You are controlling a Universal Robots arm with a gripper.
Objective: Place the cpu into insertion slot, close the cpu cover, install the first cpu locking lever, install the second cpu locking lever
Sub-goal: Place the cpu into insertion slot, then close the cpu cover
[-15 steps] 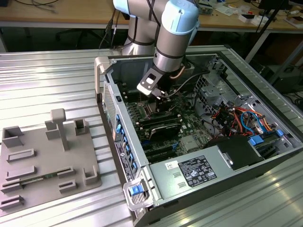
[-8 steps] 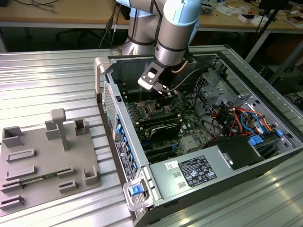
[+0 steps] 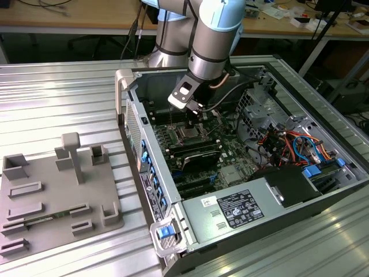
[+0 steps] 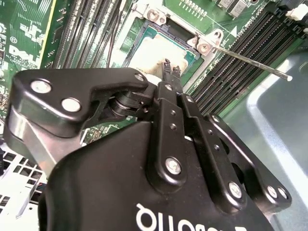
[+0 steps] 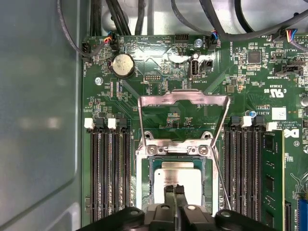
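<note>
One cpu (image 5: 161, 178) lies flat in the insertion slot (image 5: 144, 183). The gripper (image 5: 174, 189) is pinched closed just above it, nothing between. It looks light, rigid and fragile, so you'd take edges only. The cpu cover (image 5: 183, 98) stands open.

Noted open tower case (image 3: 144, 173) lying on ribbed metal table (image 3: 57, 98). Saw grey moulded fixture plate (image 3: 52, 196) beside it, at the exterior view's left. Logged coin battery (image 5: 123, 65) on green motherboard (image 5: 240, 103), apart from black memory slots (image 5: 109, 173).
</note>
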